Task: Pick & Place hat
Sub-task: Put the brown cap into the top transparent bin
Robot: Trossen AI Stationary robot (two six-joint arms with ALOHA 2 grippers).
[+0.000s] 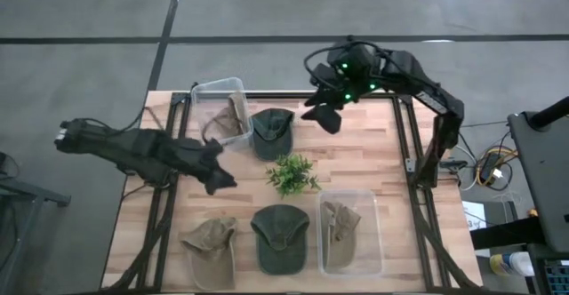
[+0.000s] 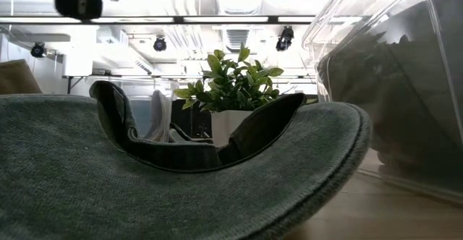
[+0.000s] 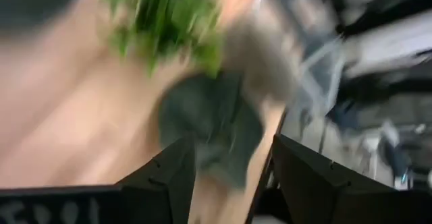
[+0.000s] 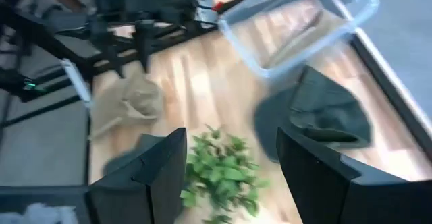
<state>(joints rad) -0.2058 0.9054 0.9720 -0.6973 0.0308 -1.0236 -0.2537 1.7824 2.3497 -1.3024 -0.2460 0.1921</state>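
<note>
I see a dark green hat [image 1: 271, 132] lying on the bench [image 1: 373, 157] just beside a clear bin [image 1: 222, 108] that holds a tan hat [image 1: 236, 117], with a small plant [image 1: 292, 173] near it. My left hand [image 1: 222, 179] hovers over the bench, fingers apart and empty. My right hand [image 1: 323, 115] hangs beside the green hat, fingers partly open, gripping nothing.

No readable text, labels or brands — hats, bins, table all unmarked
</note>
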